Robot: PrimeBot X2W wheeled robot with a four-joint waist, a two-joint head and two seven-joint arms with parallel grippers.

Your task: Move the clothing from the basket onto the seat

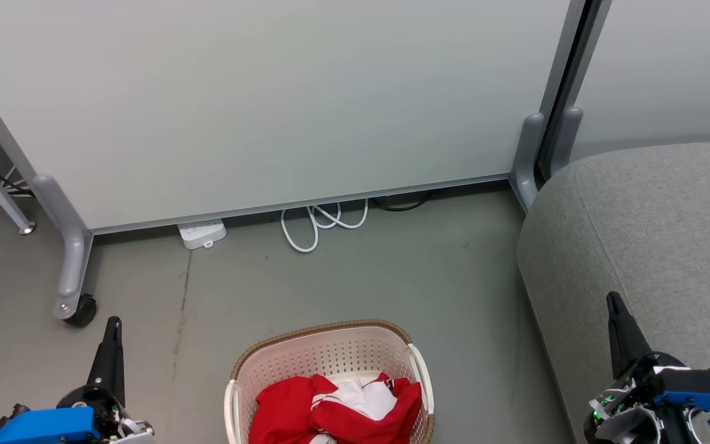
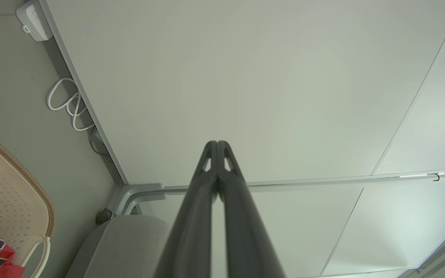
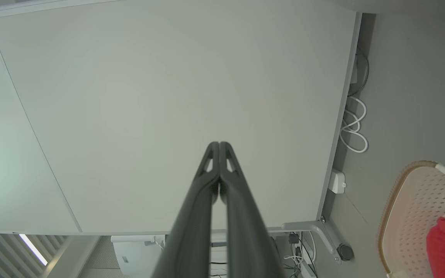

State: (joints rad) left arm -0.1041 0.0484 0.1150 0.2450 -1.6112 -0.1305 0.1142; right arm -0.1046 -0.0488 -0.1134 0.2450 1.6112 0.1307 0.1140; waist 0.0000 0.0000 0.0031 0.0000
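Seen from the head, the basket [image 1: 324, 331] stood on the grey floor [image 1: 342, 277] at the bottom middle. The red and white clothing [image 1: 336, 410] lay bunched inside it, below the rim. The seat [image 1: 657, 234] rose on the robot's right, apart from the basket. The left gripper [image 1: 113, 325] hung at the lower left over the floor. The right gripper [image 1: 612, 303] hung at the lower right against the seat's edge. In this view each looked like a single dark spike.

The wrist views made the jaws plain. On both arms the two fingers met at the tips, pressed together with nothing between them, and pointed at the pale partition [image 1: 269, 105]. The left wrist view added a scrap of dark print on the clothing and the seat's rounded corner beside the partition's foot. The right wrist view took in a white box [image 3: 137, 251] past the partition's end. A white cord [image 1: 321, 223] and a power strip [image 1: 202, 233] lay along its base.
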